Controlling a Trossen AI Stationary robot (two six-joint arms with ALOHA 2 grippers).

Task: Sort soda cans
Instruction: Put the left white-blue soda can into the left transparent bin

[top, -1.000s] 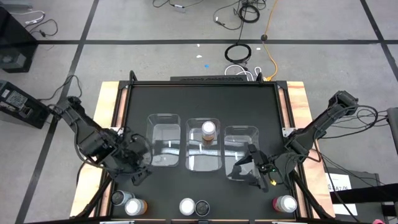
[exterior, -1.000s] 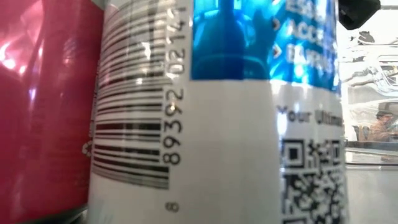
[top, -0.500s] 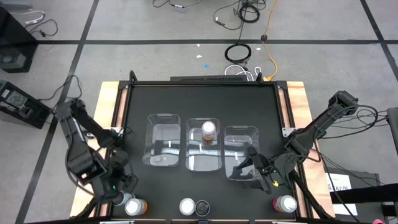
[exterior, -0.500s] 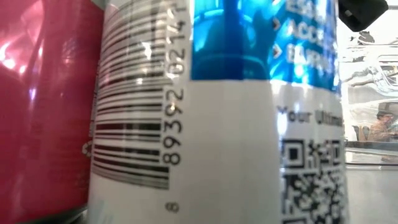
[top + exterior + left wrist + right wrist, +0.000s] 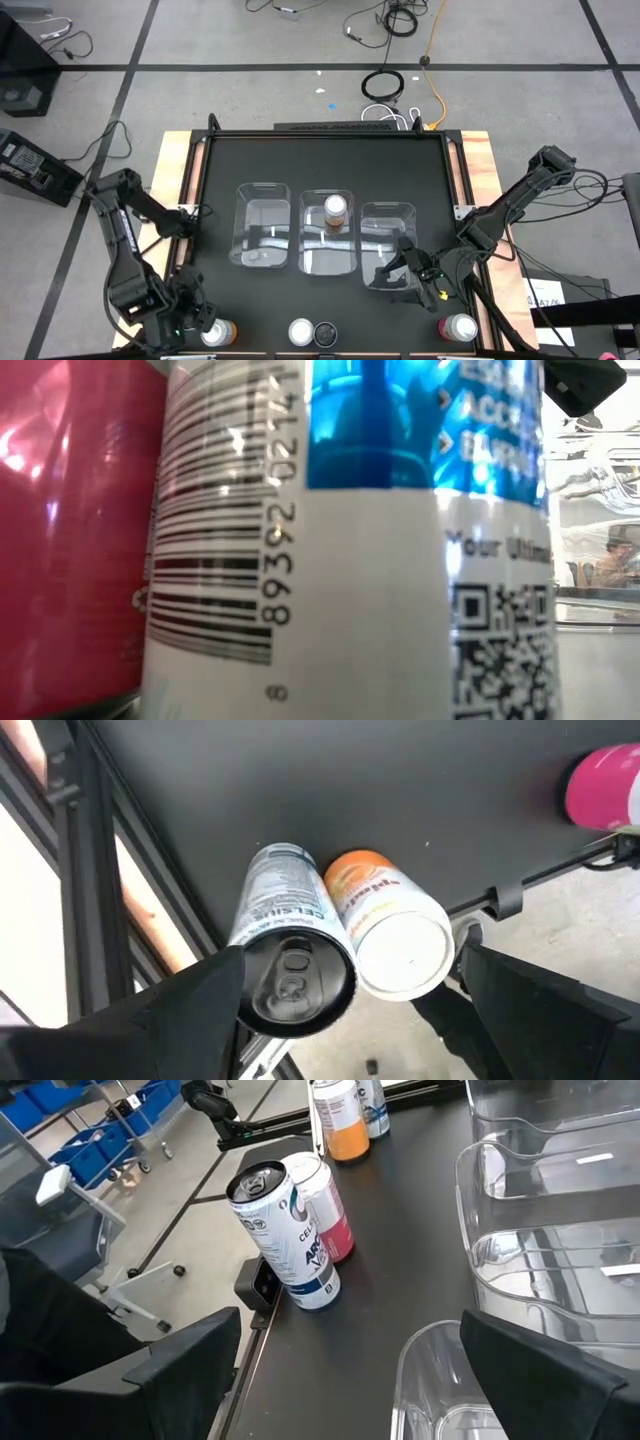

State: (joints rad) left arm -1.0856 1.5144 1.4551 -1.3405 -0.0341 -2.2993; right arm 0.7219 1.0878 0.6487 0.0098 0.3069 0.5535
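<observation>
My left hand (image 5: 190, 322) is hovering spread wide at the near left corner of the desk (image 5: 325, 160), holding nothing. Directly beneath it, between my two fingers (image 5: 190, 1010), two soda cans are standing upright and touching: a grey can (image 5: 285, 955) with a closed black top and an orange can (image 5: 390, 925) just beside it. Seen from above, that orange can (image 5: 226, 331) is peeking out next to my hand, while the grey one is hidden under it.

My right hand (image 5: 408, 272) is waiting on the other side, also spread and empty, hanging over the near edge of the right-hand clear bin (image 5: 388, 245).

Farther along the near edge from my left hand, a white-topped red can (image 5: 300, 331) and a dark-topped white-and-blue can (image 5: 325, 332) are standing together; my right wrist camera is showing this pair as a white-and-blue can (image 5: 285, 1235) touching a red one (image 5: 325, 1205). Beyond them, near the right corner, a pink can (image 5: 457, 327) is standing.

Farther back, three clear bins are sitting in a row: the left bin (image 5: 262, 228), the middle bin (image 5: 328, 250), and the right one. One orange can (image 5: 336, 210) is standing upright inside the middle bin.
</observation>
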